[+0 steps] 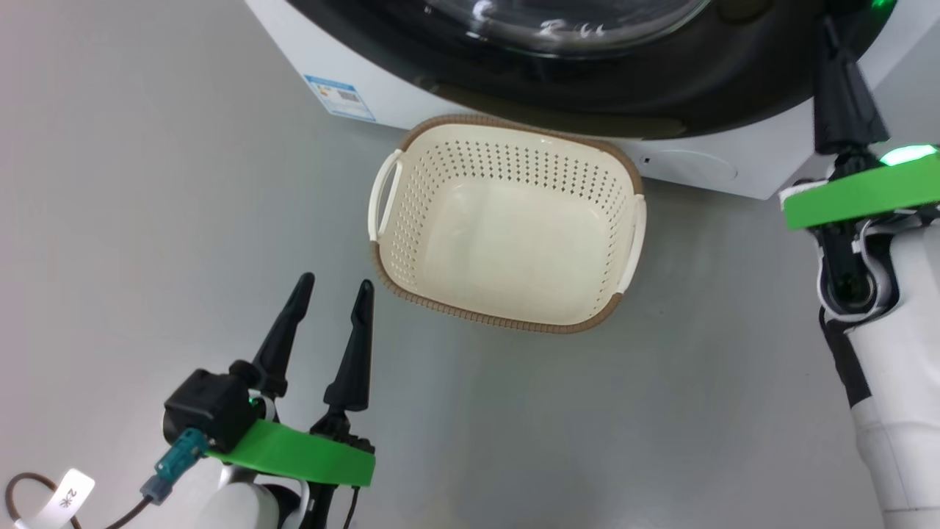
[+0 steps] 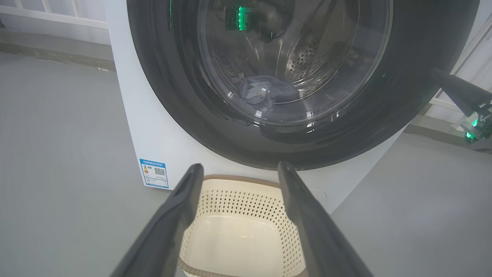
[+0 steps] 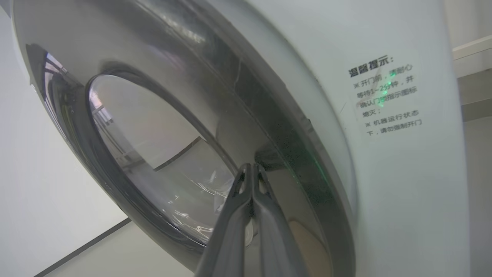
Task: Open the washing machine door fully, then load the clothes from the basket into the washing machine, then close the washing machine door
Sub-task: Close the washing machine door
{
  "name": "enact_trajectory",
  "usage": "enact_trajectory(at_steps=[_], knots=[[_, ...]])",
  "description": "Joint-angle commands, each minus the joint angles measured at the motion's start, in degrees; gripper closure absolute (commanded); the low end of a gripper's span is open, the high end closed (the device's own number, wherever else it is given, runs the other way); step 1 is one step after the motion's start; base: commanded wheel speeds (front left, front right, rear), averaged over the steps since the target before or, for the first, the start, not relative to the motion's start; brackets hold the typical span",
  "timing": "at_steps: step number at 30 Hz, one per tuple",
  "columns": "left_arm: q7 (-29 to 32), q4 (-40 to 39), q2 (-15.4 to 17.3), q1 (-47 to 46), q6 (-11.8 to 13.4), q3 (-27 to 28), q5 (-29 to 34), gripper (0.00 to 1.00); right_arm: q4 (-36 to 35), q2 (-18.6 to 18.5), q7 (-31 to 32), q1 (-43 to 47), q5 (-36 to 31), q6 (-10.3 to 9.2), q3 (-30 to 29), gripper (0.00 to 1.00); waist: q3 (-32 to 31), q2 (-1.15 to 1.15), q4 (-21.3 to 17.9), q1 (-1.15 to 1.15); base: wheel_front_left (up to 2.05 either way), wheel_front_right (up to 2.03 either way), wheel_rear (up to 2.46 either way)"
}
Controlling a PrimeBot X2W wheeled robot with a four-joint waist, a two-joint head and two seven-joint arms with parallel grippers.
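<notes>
The washing machine [image 1: 705, 165] stands at the top of the head view. Its door [image 2: 415, 77], glossy black rim around a glass bowl, lies against the white front. Through the glass, blue-grey clothes [image 2: 265, 92] rest in the steel drum. The cream basket [image 1: 507, 220] sits on the floor before the machine and holds nothing. My left gripper [image 1: 335, 283] hovers open near the basket's near-left corner. My right gripper [image 3: 251, 167] is shut, its tips together against the right side of the door's black rim, with nothing between them; the right gripper [image 1: 830, 29] points up at the door's edge.
Grey floor [image 1: 147, 220] stretches around the basket and machine. A blue sticker [image 1: 339, 97] marks the machine's lower left front. A printed notice [image 3: 386, 96] is stuck on its front right. A tagged cable [image 1: 66, 499] hangs by my left arm.
</notes>
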Motion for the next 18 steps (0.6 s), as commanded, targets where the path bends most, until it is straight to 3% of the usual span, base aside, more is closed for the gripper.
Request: enact_trajectory(at_steps=[1, 18], knots=[[-0.4, -1.7, 0.8, -1.4, -0.1, 1.7, 0.2, 0.0, -1.2, 0.4, -0.3, -1.1, 0.0, 0.08, 0.4, 1.0, 0.9, 0.0, 0.9, 0.0, 0.0, 0.0, 0.0], [-0.4, -1.6, 0.7, -3.6, -0.1, 0.7, -0.6, 0.0, -1.1, -0.3, -0.3, -5.7, -1.7, 0.08, -4.0, 1.0, 3.3, 0.0, 2.3, 0.0, 0.0, 0.0, 0.0]])
